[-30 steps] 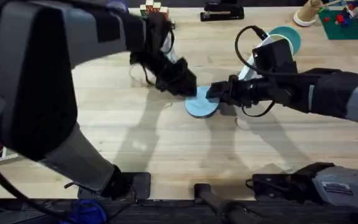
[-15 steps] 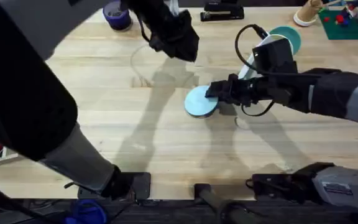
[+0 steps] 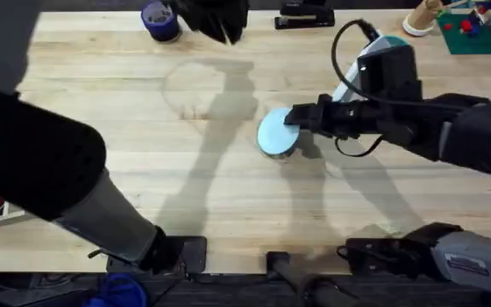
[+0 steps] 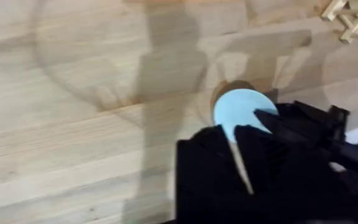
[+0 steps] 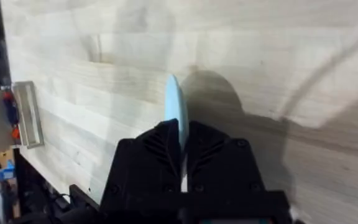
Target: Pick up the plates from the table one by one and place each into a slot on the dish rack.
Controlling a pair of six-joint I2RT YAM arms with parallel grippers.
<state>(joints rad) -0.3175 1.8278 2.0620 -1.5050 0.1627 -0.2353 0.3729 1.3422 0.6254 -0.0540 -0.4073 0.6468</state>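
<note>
Two arms work over the table (image 3: 143,188). At the far left edge sits a dark blue cup-like container (image 3: 160,19). Just right of it, at the top of the overhead view, is the left gripper (image 3: 216,19), dark and raised near the camera; whether its fingers are spread or pressed together I cannot tell. Its shadow falls across the pale planks below.

Near the middle of the table the light blue plate (image 3: 275,132) is tipped up on edge, lifted clear of the wood with its shadow beneath it. The right gripper (image 3: 295,118) pinches the plate's rim, its black fingers pressed against either face, as the right wrist view shows with the plate (image 5: 174,115) edge-on between them. In the left wrist view the plate (image 4: 241,111) appears as a pale disc with the right gripper (image 4: 267,118) clamped on its side.

Farther right, behind the right arm, a teal plate (image 3: 399,47) lies near the table's far edge.
</note>
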